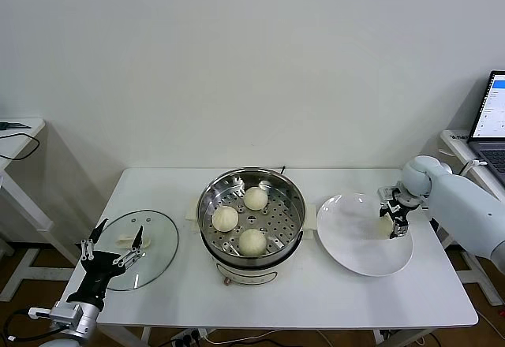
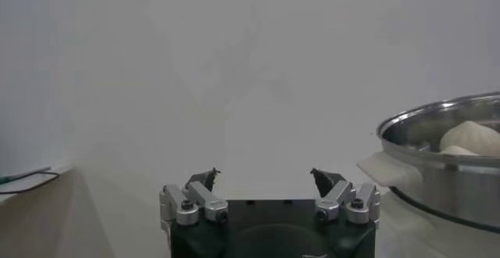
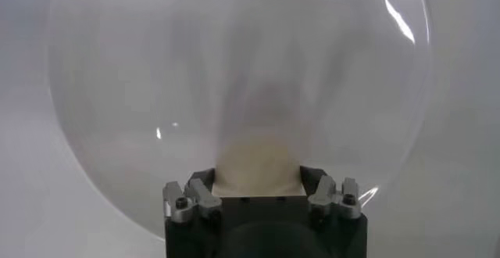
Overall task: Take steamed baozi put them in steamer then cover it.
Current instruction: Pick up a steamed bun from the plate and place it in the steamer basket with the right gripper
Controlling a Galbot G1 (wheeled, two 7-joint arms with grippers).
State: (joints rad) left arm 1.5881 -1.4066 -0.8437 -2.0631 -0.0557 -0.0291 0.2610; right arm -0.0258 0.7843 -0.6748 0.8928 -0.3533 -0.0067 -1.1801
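Three buns (image 1: 239, 218) are already set in the steamer (image 1: 251, 221). A fourth bun (image 3: 257, 169) is clamped in the right gripper (image 1: 393, 222) over the plate (image 1: 359, 240), at the steamer's 3 o'clock. At 9 o'clock, the lid (image 1: 151, 238) is not yet placed; the left gripper (image 1: 115, 251) is held there, jaws apart.

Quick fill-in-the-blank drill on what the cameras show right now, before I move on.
1. The steamer holds ____ buns.
2. The right hand grips a bun over the white ____.
3. The glass lid lies on the table, to the steamer's ____.
4. The left hand, above the lid, is ____.

Missing words: three; plate; left; open
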